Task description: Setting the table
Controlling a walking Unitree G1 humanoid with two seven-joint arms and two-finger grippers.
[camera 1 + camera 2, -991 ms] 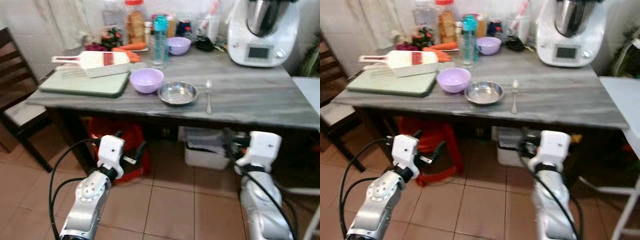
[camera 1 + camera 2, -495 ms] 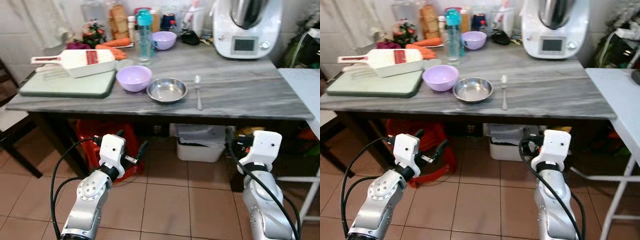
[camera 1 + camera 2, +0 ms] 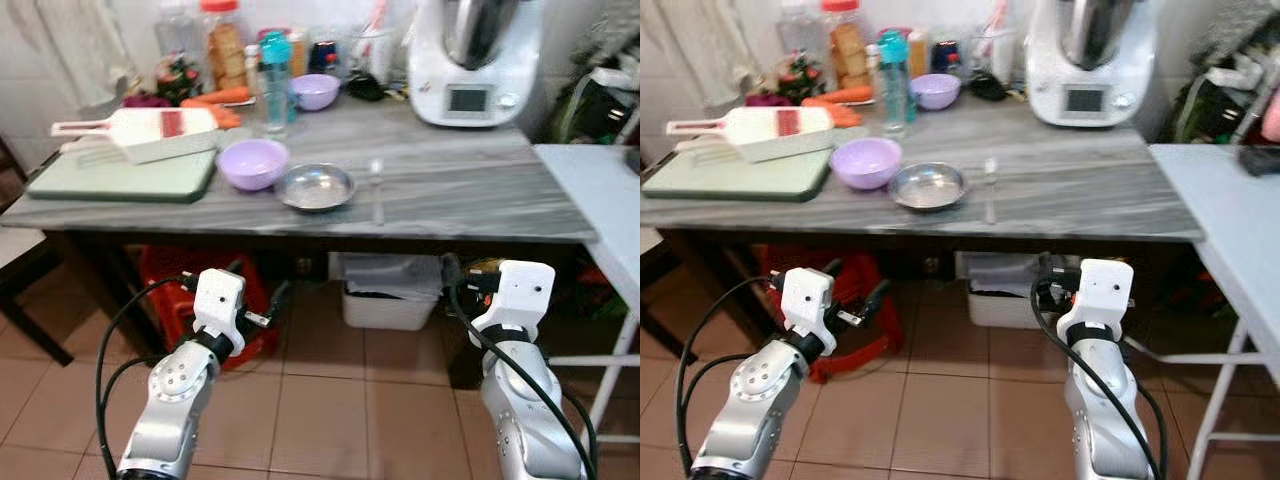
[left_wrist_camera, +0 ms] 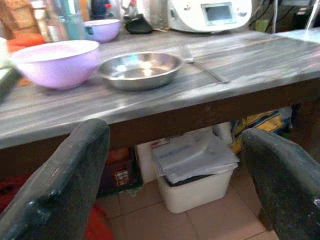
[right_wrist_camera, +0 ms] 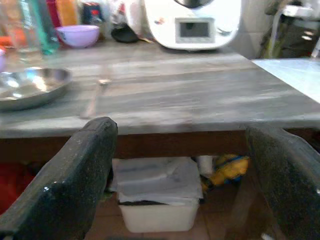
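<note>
Far left on the grey table (image 3: 470, 195): green cutting board (image 3: 120, 173) with a white slicer (image 3: 140, 131) lying across it. Behind, carrots (image 3: 222, 97), jars and a teal-capped bottle (image 3: 273, 75). Next along, a purple bowl (image 3: 253, 163), touching or just beside a steel bowl (image 3: 315, 187) near the front edge. Just right of that, a fork (image 3: 376, 190), blurred, handle toward the front edge. Farther back, a second purple bowl (image 3: 314, 91); at the rear right, a white kitchen machine (image 3: 472, 60). Under the table, a red stool (image 3: 170, 295) on the left and a white bin (image 3: 388, 298) in the middle, on tiled floor (image 3: 330, 420). Far right, a pale folding table (image 3: 1230, 225).

Left gripper (image 4: 175, 165) held low, in front of the table edge, fingers (image 4: 65, 185) spread wide, nothing between them. Right gripper (image 5: 185, 165) likewise low before the table, fingers (image 5: 75, 175) wide apart and empty
</note>
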